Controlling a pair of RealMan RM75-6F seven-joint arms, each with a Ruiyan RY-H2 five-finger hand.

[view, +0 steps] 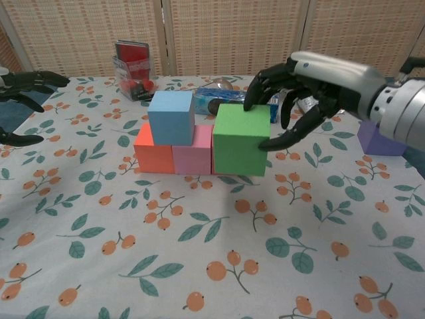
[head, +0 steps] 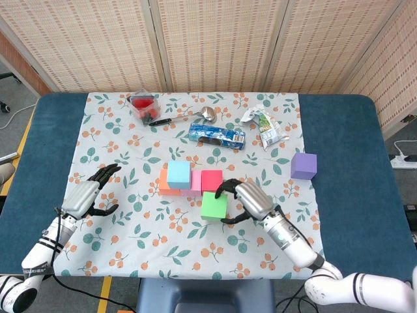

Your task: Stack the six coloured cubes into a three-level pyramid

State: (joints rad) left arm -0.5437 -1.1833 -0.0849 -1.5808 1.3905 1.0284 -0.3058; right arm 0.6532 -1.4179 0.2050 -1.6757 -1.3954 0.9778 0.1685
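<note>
The right robot hand [view: 292, 93] grips the green foam cube [view: 241, 138] from its right side, fingers over the top edge and thumb low on the side face, and carries it clear of the floral cloth [view: 199, 266], just in front of the red cube [head: 212, 179]. That red cube, the pink cube [view: 191, 150] and the orange cube [view: 153, 149] form a row of 3; the light blue cube [view: 171, 117] sits on the second level over the orange-pink seam. The purple cube [head: 303, 165] lies well apart at the cloth's right edge.

To do this step well, the green cube probably needs to rise above the row, square up with the blue one and come down over the pink-red seam, released gently so the base does not shift.

The left robot hand [head: 88, 195] hovers with fingers spread, holding nothing.

At the back, a clear plastic tub [head: 143, 105] holds something red; what exactly, I cannot tell.
</note>
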